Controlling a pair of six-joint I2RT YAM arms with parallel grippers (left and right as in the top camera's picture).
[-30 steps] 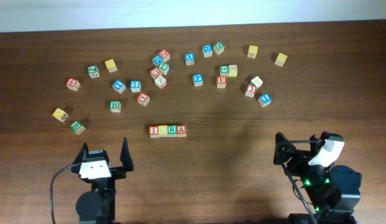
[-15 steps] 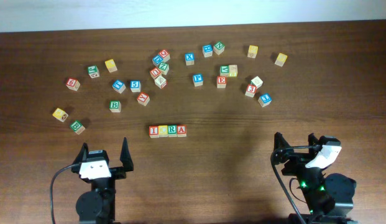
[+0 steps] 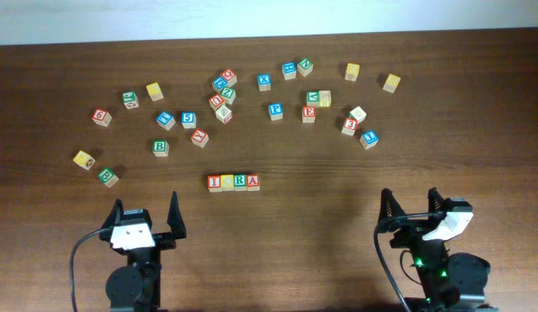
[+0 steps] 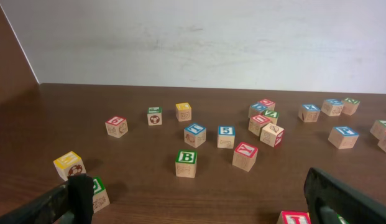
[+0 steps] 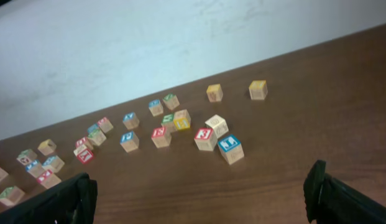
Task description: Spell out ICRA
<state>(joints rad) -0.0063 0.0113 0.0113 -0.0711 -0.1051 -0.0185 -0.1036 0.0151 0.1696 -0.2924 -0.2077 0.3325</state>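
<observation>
Four cubes stand touching in a row at the table's middle front: red "I", yellow-faced C, green "R", red "A". My left gripper is open and empty, below and left of the row. In the left wrist view the left gripper has the "I" cube just inside its right finger, at the frame's bottom edge. My right gripper is open and empty at the front right, well away from the row. The right wrist view shows bare table between the right gripper's fingers.
Loose cubes lie scattered across the far half of the table, among them a green "B", a red "E", a yellow cube and a green cube at the left. A white wall edges the table's far side.
The right arm has stayed in place and its gripper has turned to point straight up the table. The left arm and the cubes have not moved.
</observation>
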